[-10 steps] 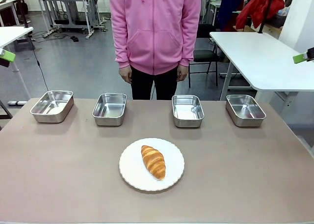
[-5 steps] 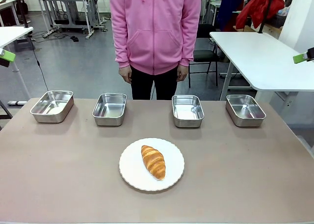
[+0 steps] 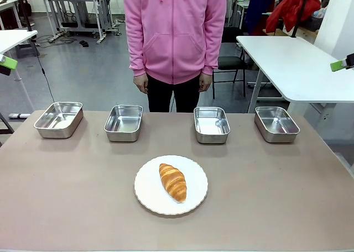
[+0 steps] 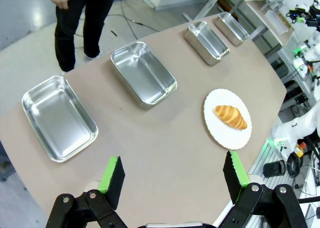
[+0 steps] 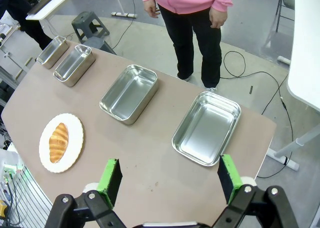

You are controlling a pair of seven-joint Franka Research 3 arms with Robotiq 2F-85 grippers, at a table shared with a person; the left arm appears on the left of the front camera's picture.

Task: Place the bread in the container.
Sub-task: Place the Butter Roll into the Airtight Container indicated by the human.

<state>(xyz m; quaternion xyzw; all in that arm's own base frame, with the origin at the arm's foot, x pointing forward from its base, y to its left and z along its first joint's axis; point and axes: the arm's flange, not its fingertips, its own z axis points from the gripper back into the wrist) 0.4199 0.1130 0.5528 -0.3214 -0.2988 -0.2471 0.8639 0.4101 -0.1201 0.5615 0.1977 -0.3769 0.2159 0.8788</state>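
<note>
1. Waiting at the start: bread lies on the white plate, centre, robot's side; not yet grasped.
2. Four steel trays in a row beyond it, empty; which one is meant, cannot tell.
3. Left gripper and right gripper: jaws apart, empty, high above the table.
4. Next: one arm descends, straddles the bread across its width, closes gently.
5. Labels, writing: none legible.

The left gripper is raised at its own side, jaws wide apart, nothing between the green pads. The right gripper is likewise raised, jaws spread, empty.
</note>
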